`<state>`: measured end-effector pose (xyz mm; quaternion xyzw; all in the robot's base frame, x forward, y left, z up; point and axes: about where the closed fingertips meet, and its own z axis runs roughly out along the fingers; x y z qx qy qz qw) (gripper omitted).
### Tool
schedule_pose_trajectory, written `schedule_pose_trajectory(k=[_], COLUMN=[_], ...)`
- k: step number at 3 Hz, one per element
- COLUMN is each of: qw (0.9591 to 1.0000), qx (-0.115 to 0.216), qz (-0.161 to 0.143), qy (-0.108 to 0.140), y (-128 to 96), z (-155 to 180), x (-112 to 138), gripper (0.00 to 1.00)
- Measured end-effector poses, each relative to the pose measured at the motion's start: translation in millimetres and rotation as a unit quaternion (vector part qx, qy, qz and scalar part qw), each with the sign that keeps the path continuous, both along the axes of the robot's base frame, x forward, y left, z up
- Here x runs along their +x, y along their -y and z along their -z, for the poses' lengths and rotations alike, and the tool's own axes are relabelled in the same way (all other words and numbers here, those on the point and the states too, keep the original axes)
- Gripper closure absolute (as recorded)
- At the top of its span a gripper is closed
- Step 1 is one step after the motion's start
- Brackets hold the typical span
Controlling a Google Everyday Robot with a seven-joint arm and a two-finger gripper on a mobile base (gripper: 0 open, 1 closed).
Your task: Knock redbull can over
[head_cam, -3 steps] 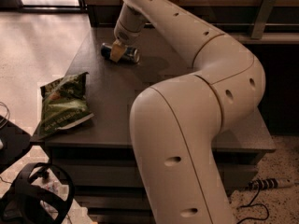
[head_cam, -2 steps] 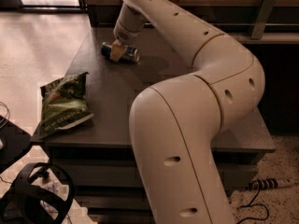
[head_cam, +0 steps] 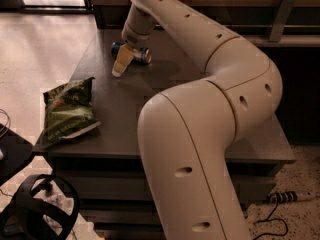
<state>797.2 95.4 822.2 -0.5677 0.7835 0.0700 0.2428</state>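
Redbull can (head_cam: pixel 142 57) lies on its side on the surface (head_cam: pixel 112 101); we see our gripper (head_cam: pixel 117 73) just before it, fingers (head_cam: pixel 123 61) spread wide open, holding nothing.

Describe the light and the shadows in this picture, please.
Camera view: strong light falls on the floor at upper left; the table is dim; the arm casts a soft shadow on it right of the pincer, which hangs over the table's far end, before the can.
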Motion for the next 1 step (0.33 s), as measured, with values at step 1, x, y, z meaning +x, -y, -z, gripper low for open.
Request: schedule_pose_trajectory(k=[1], qw=[1.0000], qx=[0.000], qz=[0.000], qy=[0.000], y=[0.0], z=[0.0], x=[0.0], gripper=[0.00])
